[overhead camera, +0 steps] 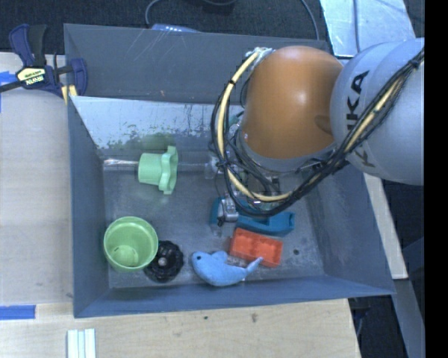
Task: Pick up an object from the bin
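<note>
The gripper [225, 212] hangs low in the right half of the bin, mostly hidden under the arm's orange cover. Right below it lies a blue plastic piece [269, 223], partly covered by it. An orange-red block [257, 246] lies just in front of the blue piece. A light blue whale-shaped toy [219, 269] rests against the near wall, touching the block's left corner.
A pale green cup-like part [158, 168] lies on its side at the back left. A green bowl [131, 242] stands upright in the near left corner, with a small black round thing [164, 262] beside it. Cables loop round the wrist.
</note>
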`<state>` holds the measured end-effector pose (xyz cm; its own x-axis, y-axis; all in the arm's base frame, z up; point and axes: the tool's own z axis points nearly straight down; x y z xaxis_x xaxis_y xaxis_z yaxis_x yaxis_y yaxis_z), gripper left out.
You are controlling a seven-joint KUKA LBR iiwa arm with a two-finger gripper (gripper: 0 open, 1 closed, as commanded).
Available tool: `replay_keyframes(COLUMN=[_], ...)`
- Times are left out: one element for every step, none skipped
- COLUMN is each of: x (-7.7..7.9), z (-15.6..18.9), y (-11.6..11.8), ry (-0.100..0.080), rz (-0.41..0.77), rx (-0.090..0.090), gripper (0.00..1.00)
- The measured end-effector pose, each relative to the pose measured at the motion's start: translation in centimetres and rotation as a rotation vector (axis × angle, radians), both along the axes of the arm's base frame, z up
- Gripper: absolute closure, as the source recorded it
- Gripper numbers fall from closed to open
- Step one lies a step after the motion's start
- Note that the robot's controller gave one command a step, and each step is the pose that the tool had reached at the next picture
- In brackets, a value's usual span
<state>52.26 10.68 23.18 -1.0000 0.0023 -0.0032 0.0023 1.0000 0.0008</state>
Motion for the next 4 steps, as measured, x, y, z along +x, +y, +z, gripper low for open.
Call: replay_keyframes(x=[0.0,0.8,1.0,1.0], z=[0.0,-3.0,-9.7,-9.7], y=[0.0,-2.0,-4.9,-4.9], ry=[0.0,-0.006,-0.003,-0.003], rz=[0.0,0.065,0.03,0.029], rx=[0.0,0.001,0.0,0.0], gripper=[0.0,0.0,1.0,0.0])
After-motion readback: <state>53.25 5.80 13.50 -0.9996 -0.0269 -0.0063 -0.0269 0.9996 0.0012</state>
